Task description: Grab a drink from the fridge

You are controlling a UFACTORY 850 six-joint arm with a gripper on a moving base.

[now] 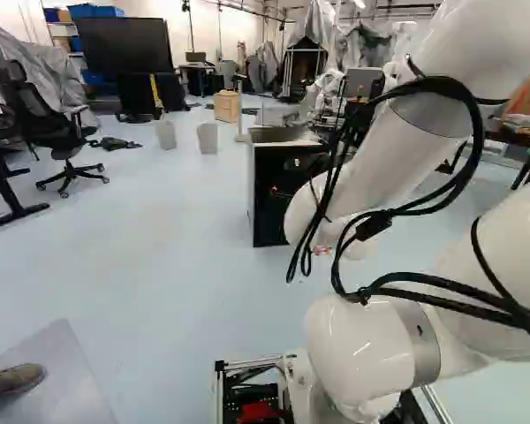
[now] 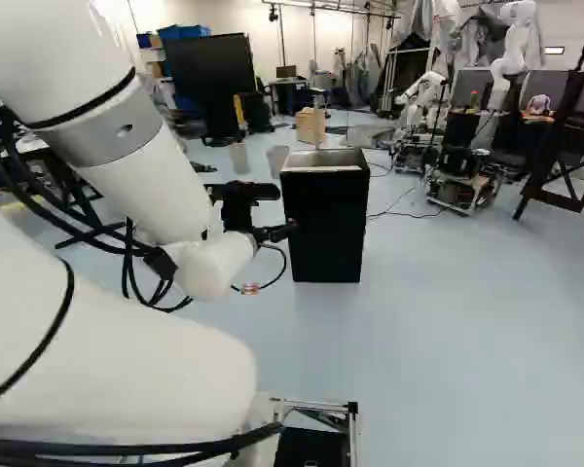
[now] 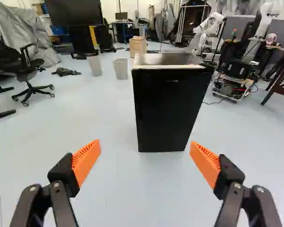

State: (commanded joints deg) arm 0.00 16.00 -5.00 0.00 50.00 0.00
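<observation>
The left base view shows a wide pale floor, with open ground leading to the fridge; the step in hand looks to be the approach, before any opening. The base probably needs to roll nearer first, slowly and squarely, so that the arm keeps enough bend for a later pull.

The black fridge stands upright on the floor, directly ahead of the gripper and well apart from it. The drink is out of sight, presumably inside, and which one is meant cannot be told. Two pale bins, one beside the other, stand beyond the fridge and should not hinder a frontal approach.

The door seems to be the dark face towards the arm, and it looks closed. No handle can be made out, nor which side is hinged, so the robot does well to settle that before choosing an edge. It should stop with room for the door to swing; parking too close would block it, and pushing against the face could shove the fridge back.

The jaws are spread wide and hold nothing. Their orange pads touch nothing either; lined up on the free edge, one might hook behind it. A small mark sits high on the door, too small to serve as a grip.
</observation>
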